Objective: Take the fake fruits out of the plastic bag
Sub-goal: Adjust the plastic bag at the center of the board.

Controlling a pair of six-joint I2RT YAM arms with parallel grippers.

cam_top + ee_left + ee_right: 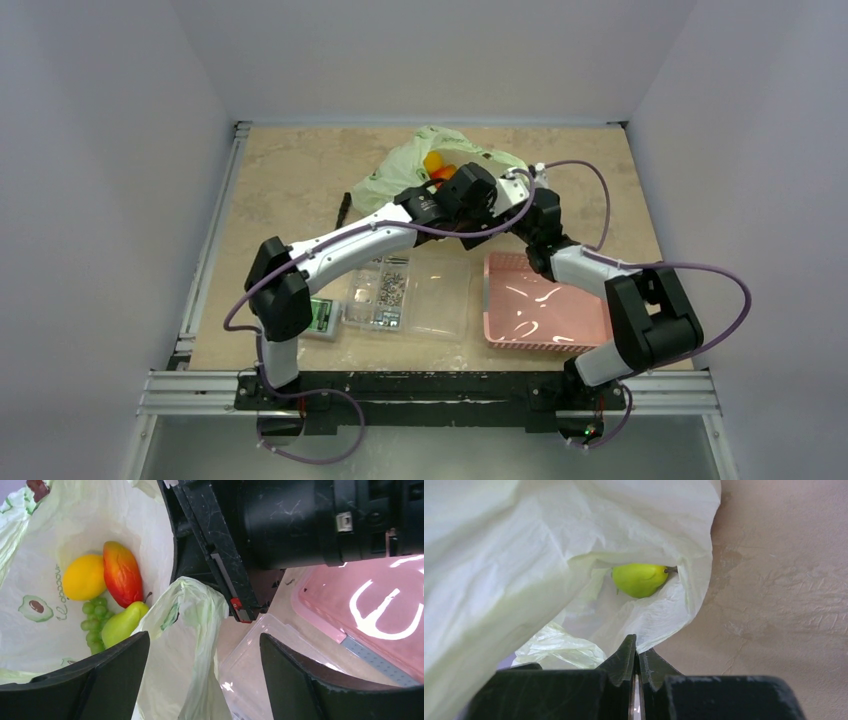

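My right gripper [636,655] pinches the plastic bag [524,555] at its rim. My left gripper [202,652] is spread wide, with a bag fold between its fingers. Inside the bag, the pear [121,624] lies slanted, stem pointing up-right, beside the grapes [93,622], lemon [84,577] and slanted red-orange piece [122,573].

A robotics lab cell: plain white enclosure walls [110,150] are boxing in a beige stone-patterned tabletop [290,180], silver aluminium rails [190,395] are edging it, and purple cables [700,267] are trailing from two white-and-black robot arms [350,245].
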